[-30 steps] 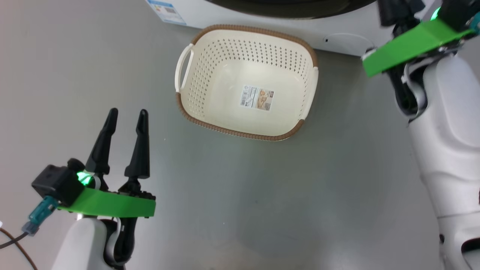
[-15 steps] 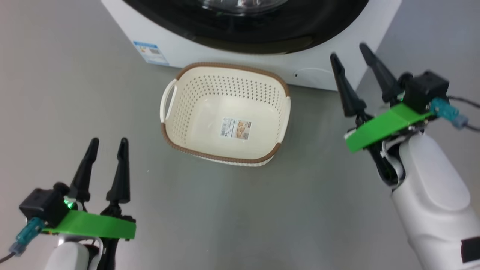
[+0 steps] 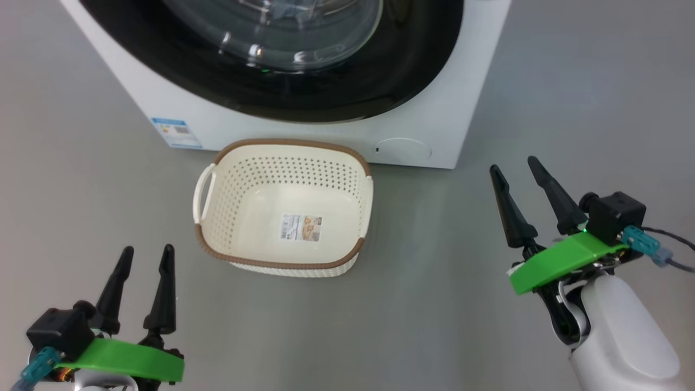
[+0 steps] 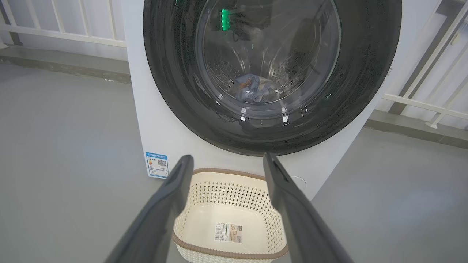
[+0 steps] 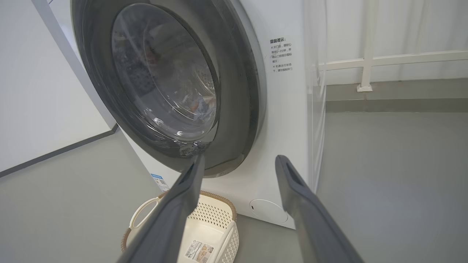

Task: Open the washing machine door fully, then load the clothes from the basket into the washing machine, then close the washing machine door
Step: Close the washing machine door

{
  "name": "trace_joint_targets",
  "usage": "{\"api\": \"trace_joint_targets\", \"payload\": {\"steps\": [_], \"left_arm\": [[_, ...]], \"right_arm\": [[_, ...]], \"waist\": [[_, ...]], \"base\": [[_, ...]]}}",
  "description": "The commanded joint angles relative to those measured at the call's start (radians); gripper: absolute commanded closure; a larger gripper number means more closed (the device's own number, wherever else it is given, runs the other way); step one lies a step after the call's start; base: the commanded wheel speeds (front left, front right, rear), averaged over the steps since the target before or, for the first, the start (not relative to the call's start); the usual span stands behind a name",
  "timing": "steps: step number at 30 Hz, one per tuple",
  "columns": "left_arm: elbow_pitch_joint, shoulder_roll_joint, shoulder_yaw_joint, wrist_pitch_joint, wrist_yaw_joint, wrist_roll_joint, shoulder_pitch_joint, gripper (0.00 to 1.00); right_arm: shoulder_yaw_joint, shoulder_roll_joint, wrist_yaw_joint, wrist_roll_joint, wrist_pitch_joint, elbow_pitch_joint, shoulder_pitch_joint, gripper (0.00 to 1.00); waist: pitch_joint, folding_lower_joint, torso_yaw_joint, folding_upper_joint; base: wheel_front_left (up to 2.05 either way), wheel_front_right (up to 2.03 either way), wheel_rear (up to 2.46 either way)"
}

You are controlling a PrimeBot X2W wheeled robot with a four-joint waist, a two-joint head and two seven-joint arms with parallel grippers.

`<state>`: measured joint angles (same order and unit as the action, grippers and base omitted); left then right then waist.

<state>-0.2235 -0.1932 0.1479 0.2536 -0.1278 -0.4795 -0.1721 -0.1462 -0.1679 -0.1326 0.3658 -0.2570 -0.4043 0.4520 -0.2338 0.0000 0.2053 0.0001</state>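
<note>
Right now the emptied basket sits on the floor just before the washing machine, between 2 pincers. The left pincer and right pincer hover spread wide, gripping nothing. The clothes lie behind the shut washing machine door.

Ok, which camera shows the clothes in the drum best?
Left wrist view: it faces the washing machine door head-on, and the clothes sit clear behind the glass. Right wrist view catches them obliquely, a small blur. Head view looks down onto the glass.
</note>
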Motion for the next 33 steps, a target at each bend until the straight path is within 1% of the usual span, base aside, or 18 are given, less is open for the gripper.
{"api": "trace_joint_targets", "payload": {"steps": [1,8,9,17,25,33], "left_arm": [[0.015,-0.040,-0.039,0.008,-0.003,-0.001,-0.003,0.00],[0.006,-0.054,-0.055,0.008,-0.003,-0.002,0.025,0.00],[0.004,-0.057,-0.061,0.008,-0.003,-0.002,0.034,0.00],[0.000,-0.066,-0.099,0.008,-0.003,-0.003,0.058,0.00],[-0.001,-0.069,-0.132,0.008,-0.003,0.003,0.077,0.00],[-0.004,-0.072,-0.155,0.008,-0.003,0.005,0.088,0.00]], "right_arm": [[-0.011,0.011,0.002,0.006,-0.005,0.031,-0.022,0.00],[0.030,0.012,0.002,0.010,-0.005,0.062,-0.113,0.00],[0.042,0.009,0.002,0.008,-0.005,0.071,-0.133,0.00],[0.086,0.006,0.002,0.013,-0.005,0.098,-0.204,0.00],[0.114,0.005,0.002,0.018,-0.005,0.119,-0.251,0.00],[0.143,0.005,0.002,0.016,-0.005,0.144,-0.299,0.00]], "waist": [[0.031,0.0000,-0.036,-0.0001],[0.060,0.0000,-0.092,-0.0001],[0.064,0.0000,-0.108,-0.0001],[0.074,0.0000,-0.171,-0.0001],[0.083,0.0000,-0.213,-0.0001],[0.087,0.0000,-0.230,-0.0001]], "base": [[0.00,0.00,0.00],[0.00,0.00,0.00],[0.00,0.00,0.00],[0.00,0.00,0.00],[0.00,0.00,0.00],[0.00,0.00,0.00]]}}
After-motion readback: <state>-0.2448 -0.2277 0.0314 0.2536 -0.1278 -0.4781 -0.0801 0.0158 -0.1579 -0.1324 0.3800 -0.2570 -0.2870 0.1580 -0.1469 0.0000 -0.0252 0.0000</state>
